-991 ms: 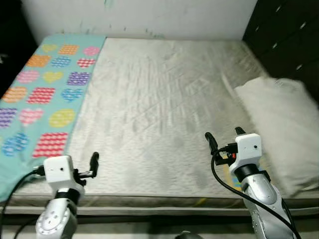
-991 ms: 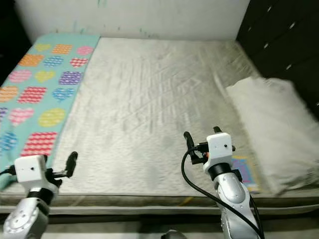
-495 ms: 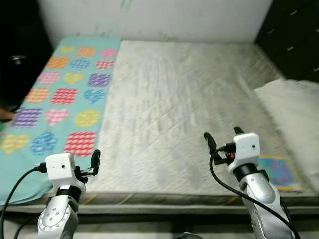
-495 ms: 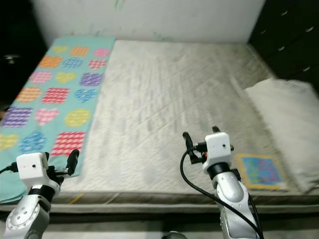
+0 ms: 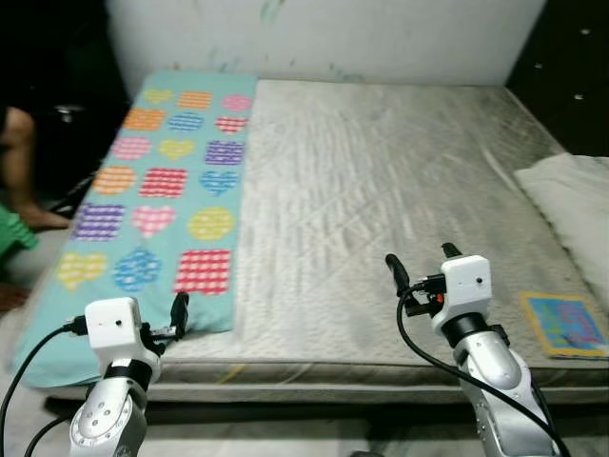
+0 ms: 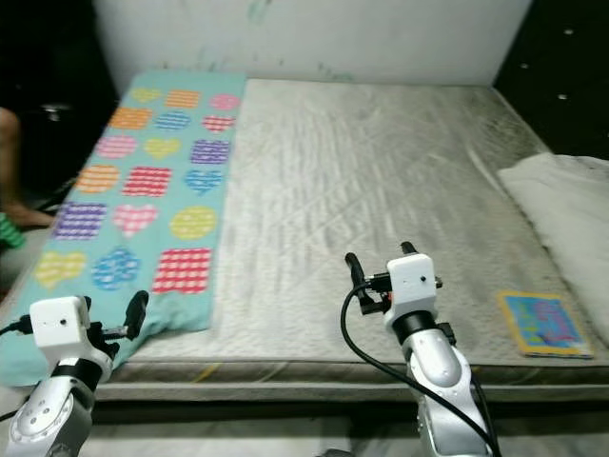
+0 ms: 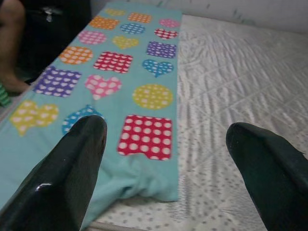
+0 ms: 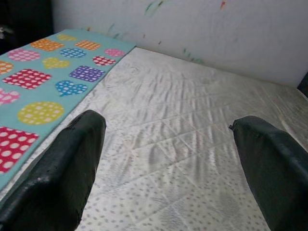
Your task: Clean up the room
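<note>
Teal patterned blanket (image 5: 162,181), grey mattress (image 5: 381,181), colourful booklet (image 5: 563,325), print unreadable

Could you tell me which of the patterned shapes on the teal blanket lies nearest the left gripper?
The red square with white dots, in the blanket's corner nearest the robot; the left gripper hovers just past that edge, while every other shape sits farther up or across.

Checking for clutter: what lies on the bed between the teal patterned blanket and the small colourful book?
Bare grey mattress separates the teal blanket from the book, clearest in both eye views.
</note>
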